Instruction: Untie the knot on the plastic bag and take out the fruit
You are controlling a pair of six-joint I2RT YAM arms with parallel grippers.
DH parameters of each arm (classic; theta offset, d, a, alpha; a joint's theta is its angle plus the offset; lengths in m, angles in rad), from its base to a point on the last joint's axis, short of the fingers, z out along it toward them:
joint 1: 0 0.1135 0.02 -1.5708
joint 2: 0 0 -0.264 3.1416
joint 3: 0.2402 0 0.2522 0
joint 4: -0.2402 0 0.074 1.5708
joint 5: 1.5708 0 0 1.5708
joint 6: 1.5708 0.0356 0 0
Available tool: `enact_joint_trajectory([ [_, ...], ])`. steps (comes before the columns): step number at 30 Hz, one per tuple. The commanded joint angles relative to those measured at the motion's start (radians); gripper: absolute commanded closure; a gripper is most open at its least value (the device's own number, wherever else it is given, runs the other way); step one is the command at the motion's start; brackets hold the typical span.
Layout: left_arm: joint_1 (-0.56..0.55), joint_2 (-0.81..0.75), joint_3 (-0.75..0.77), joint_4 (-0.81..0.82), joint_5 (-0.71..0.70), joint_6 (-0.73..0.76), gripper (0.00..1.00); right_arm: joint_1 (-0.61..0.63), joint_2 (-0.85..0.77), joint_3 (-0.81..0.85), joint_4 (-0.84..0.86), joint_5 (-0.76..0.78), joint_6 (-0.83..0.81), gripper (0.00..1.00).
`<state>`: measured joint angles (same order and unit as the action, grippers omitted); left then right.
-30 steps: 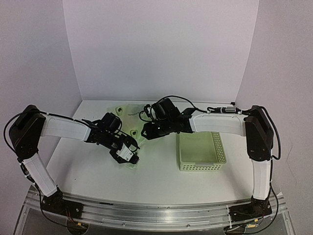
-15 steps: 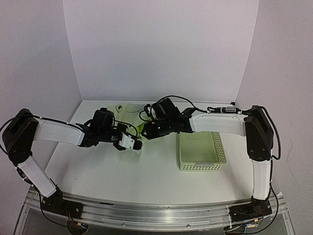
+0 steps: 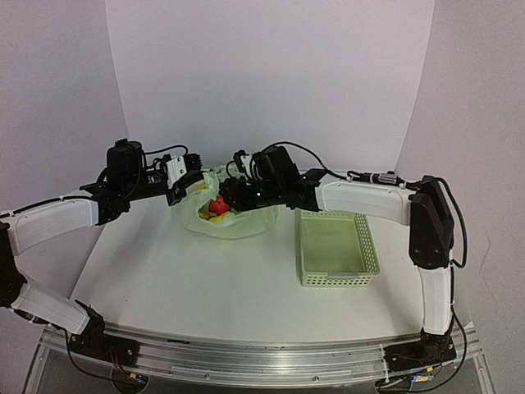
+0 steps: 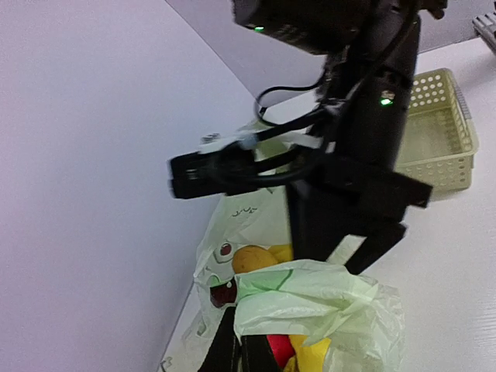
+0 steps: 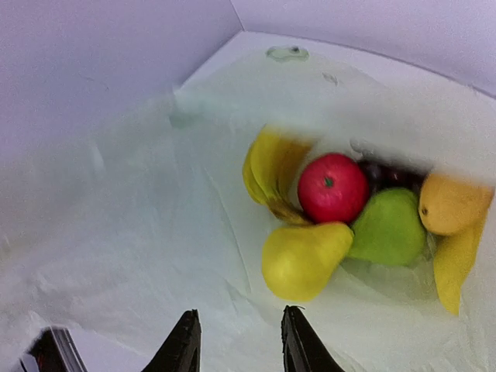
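The pale green plastic bag (image 3: 246, 223) lies at the back of the table with its mouth pulled open; the knot is out of view. My left gripper (image 3: 195, 184) (image 4: 239, 353) is raised and shut on the bag's upper edge (image 4: 310, 298). Inside lies the fruit: a red apple (image 3: 218, 205) (image 5: 332, 187), bananas (image 5: 267, 167), a yellow pear (image 5: 302, 260), a green pear (image 5: 387, 229), an orange-yellow fruit (image 5: 453, 203) and dark grapes (image 5: 387, 174). My right gripper (image 3: 229, 195) (image 5: 242, 341) hovers open over the bag film, just short of the yellow pear.
A pale green lattice basket (image 3: 332, 281) (image 4: 438, 132) stands on the table right of the bag, under the right forearm. The white back wall and left side wall close in behind the bag. The right arm (image 4: 364, 155) fills the middle of the left wrist view.
My left gripper shut on the bag's edge, then rose and swung back to the left, lifting it. The bag's mouth opened and the fruit came into sight. The right gripper shifted slightly left.
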<state>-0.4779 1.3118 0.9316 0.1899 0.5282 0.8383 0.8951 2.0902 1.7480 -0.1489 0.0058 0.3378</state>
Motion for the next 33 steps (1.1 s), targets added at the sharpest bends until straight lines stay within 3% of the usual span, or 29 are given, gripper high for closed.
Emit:
enact_joint_trajectory([
  [1,-0.004,-0.023,-0.026,-0.008,0.058,-0.119,1.00,0.005,0.114,0.133,0.087,-0.051,0.002,0.67],
  [6,-0.004,-0.034,-0.019,0.005,0.010,-0.211,1.00,0.009,0.220,0.179,0.101,-0.014,-0.043,0.68],
  [12,-0.003,-0.032,-0.029,-0.016,-0.072,-0.297,1.00,0.015,0.285,0.077,0.140,0.047,-0.115,0.69],
  [17,0.008,-0.021,-0.043,-0.013,-0.122,-0.322,1.00,0.032,0.232,-0.063,0.139,0.092,-0.194,0.68],
  [23,0.014,-0.043,-0.140,0.006,-0.130,-0.233,1.00,0.053,0.177,-0.149,0.140,0.122,-0.260,0.63],
  [33,0.033,-0.122,-0.206,0.023,-0.078,-0.098,1.00,0.027,0.184,0.052,0.166,0.062,-0.237,0.44],
])
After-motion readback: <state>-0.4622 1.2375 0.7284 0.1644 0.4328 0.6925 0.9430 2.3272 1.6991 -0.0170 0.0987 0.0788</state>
